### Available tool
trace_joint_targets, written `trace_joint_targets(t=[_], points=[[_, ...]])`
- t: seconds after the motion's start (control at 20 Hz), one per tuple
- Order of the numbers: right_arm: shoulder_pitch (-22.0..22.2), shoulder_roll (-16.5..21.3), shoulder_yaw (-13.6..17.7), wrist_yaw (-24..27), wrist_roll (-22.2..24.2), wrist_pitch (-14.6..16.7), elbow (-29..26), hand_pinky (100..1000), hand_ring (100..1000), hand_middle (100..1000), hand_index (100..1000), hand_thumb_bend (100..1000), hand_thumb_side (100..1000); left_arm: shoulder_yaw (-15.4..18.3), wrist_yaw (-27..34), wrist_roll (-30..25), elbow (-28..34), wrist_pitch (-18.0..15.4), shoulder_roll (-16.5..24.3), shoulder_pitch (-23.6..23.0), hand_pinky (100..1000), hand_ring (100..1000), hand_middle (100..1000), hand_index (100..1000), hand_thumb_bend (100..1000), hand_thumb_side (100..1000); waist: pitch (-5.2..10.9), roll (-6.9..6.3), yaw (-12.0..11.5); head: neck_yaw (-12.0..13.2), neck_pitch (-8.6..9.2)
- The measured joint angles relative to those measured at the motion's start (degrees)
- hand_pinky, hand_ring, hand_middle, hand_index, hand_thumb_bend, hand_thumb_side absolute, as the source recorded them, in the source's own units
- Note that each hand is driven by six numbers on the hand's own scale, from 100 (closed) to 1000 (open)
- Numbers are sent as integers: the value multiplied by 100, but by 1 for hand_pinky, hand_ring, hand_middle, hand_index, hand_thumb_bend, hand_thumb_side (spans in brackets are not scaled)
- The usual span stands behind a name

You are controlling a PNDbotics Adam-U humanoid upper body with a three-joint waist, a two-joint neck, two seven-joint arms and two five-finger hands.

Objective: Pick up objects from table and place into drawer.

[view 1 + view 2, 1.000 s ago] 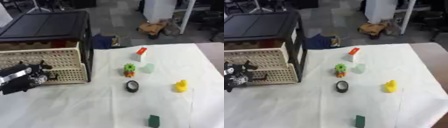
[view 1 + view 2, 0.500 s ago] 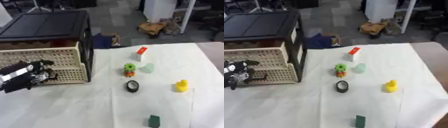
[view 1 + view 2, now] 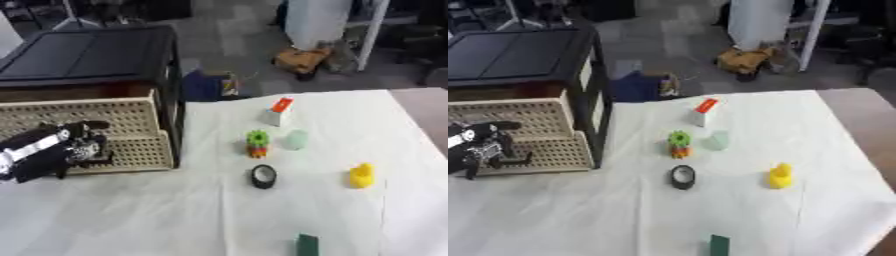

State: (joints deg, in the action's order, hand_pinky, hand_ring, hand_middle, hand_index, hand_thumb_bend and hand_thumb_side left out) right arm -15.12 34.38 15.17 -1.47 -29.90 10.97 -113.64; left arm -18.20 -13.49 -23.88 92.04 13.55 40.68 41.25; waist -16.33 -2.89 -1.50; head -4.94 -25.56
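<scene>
Six objects on white table, left hand at beige drawer.

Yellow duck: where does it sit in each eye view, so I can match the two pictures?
Left eye view: the yellow duck sits right of centre on the white cloth, near its right edge.
Right eye view: the duck shows a little further left, still right of centre.
Shared landmark: the black tape roll lies to the duck's left in both views, at about the same height.
</scene>
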Motion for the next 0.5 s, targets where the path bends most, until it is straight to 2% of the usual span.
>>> trace_joint_targets(t=[0.5], points=[[-5, -39, 0, 0, 10, -16, 0, 559, 599, 656, 866, 116, 1000, 2, 81, 171, -128, -91, -48, 138, 359, 588, 700, 1000, 100, 1000, 0, 10, 35, 31, 60]])
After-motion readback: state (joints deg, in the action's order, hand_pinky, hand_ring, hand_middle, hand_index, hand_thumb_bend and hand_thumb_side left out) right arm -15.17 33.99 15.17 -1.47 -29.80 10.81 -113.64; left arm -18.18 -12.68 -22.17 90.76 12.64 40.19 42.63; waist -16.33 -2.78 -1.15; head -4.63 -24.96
